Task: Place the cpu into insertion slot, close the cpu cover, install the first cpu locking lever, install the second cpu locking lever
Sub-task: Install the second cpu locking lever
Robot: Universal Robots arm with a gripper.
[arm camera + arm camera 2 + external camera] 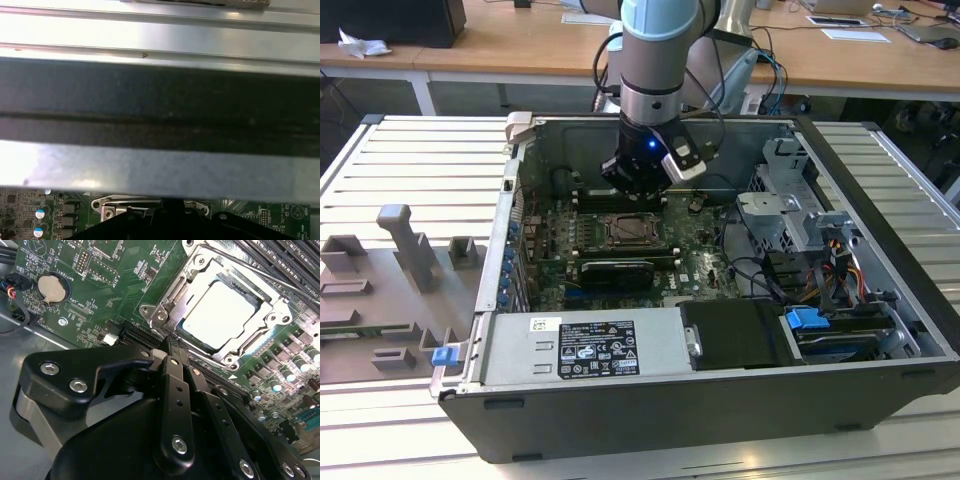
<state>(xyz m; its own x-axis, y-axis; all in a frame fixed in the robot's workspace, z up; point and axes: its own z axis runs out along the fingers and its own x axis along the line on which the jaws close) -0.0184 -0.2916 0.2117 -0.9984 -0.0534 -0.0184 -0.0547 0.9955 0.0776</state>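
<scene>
The cpu (220, 315) is a flat square chip with a pale silvery top, bright under the light. It lies in the insertion slot (226, 356), a square socket with a silver metal rim set into the green circuit board (95, 300). The cpu cover (200, 280), a thin silver frame with a large square window, lies down around the chip, so the chip's top shows through the window. In the exterior view the same socket (622, 231) sits near the middle of the board inside the open computer case (880, 250).

There is one chip, one socket and one cover. One thin metal lever rod (260, 275) runs along the far side of the socket in the second wrist view; whether it is latched cannot be told. One round coin battery (52, 287) sits on the board well apart from the socket. Long black memory slots (295, 265) run beside the socket.

The one arm (655, 50) comes straight down from above into the case, towards the far side of the board. The gripper (169, 344) points downward just beside the socket's edge, near one corner of the cover. Its black fingers (176, 390) are drawn together, tips closed with nothing held between them.
</scene>
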